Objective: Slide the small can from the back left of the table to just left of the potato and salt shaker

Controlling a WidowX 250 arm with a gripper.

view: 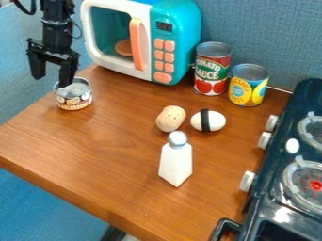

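My black gripper [52, 81] hangs at the upper left with its two fingers spread apart and nothing between them. Its right fingertip overlaps the top of a short open can [74, 100] near the table's left edge; whether they touch I cannot tell. The left finger is left of that can. Near the middle lie a tan potato-like toy [170, 118] and a white egg-shaped piece with a black band [208, 121]. In front of them stands a white shaker [176, 161] with a grey cap.
A teal and white toy microwave [175, 42] stands at the back with a brown round item inside. Right of it are a tomato sauce can [212, 70] and a yellow-blue can [248, 85]. A dark toy stove [270, 197] borders the wooden table [82, 155] on the right.
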